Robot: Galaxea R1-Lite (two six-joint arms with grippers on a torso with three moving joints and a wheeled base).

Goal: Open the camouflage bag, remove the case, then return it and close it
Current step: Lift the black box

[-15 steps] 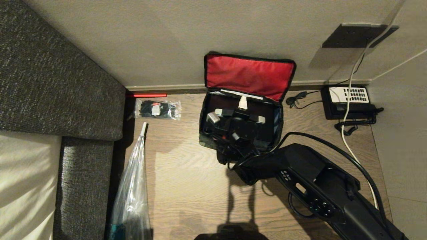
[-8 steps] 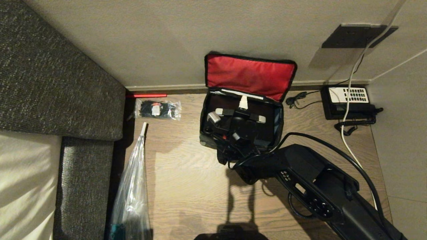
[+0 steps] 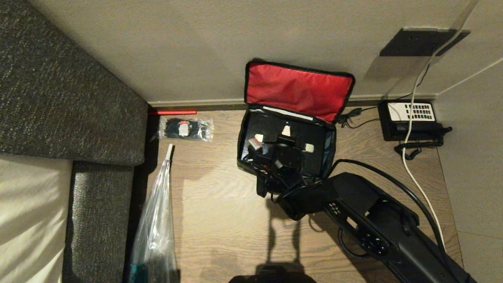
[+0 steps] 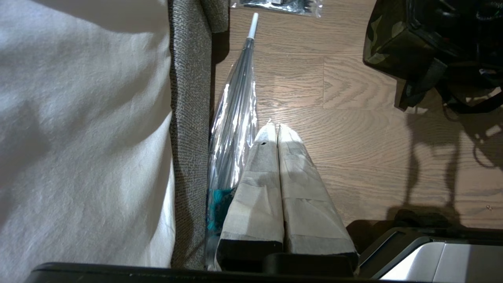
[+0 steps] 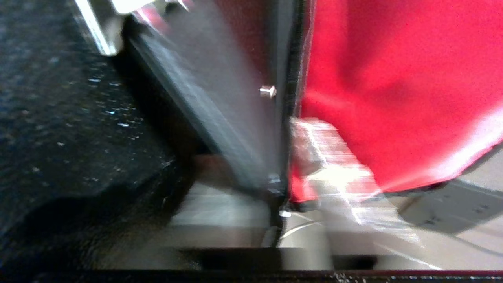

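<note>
The right wrist view is blurred. Red lid lining (image 5: pixel 397 86) of the bag fills the upper right of the frame, its black edge (image 5: pixel 292 98) running down the middle with a small silver stud (image 5: pixel 268 91) beside it. The case (image 5: pixel 67 118), black and speckled with glitter, takes up the left half (its outline is hard to follow in the dark lower left). A pale shiny strip (image 5: pixel 94 27) shows at the upper left. Grey blurred surfaces lie along the bottom.
</note>
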